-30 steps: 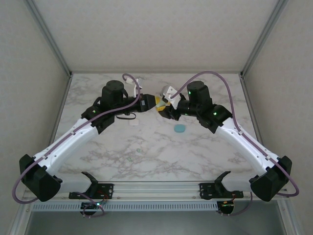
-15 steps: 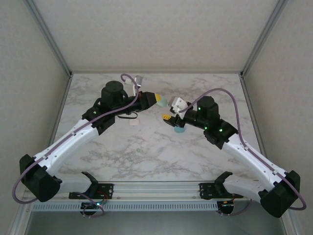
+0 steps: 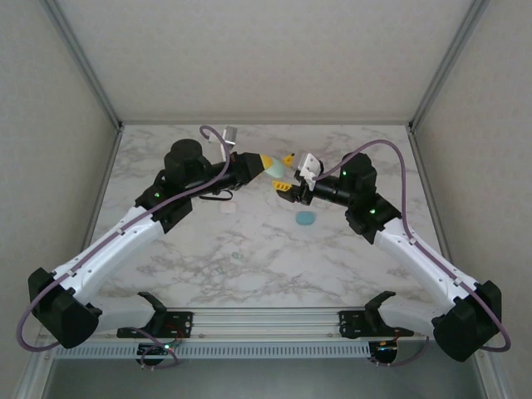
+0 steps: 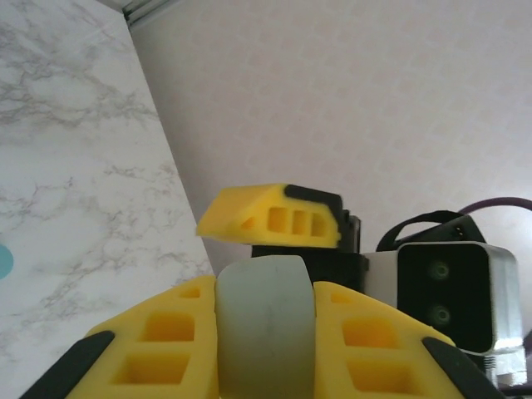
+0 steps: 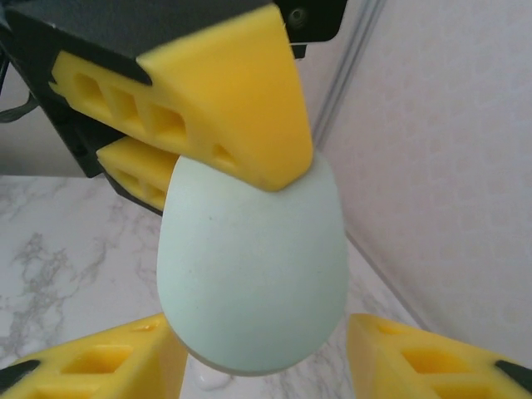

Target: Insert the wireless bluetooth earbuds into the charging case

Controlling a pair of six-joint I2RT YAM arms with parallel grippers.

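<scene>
Although clamped at 1 end between the left fingers [image 5: 220, 91] and held clear of the worktop [image 3: 274, 274], likely slippery all the same: pale green charging case [image 5: 253, 274], smooth, hard-shelled, probably light. Flanked at its rounded free end by the right fingers [image 5: 91, 366], spread apart, 1 on each side, seemingly not pressing. Best gripped across the broad flanks, never on the taper. Well apart from both sets of fingers, back toward the arm bases, lying on the marble: 2 tiny earbuds [image 3: 236, 254], bean-like, surely feather-light, easy to flick away. Best pinched gently across the widest part. Just below the right fingers, resting flat: a blue-teal case [image 3: 307, 219].
</scene>
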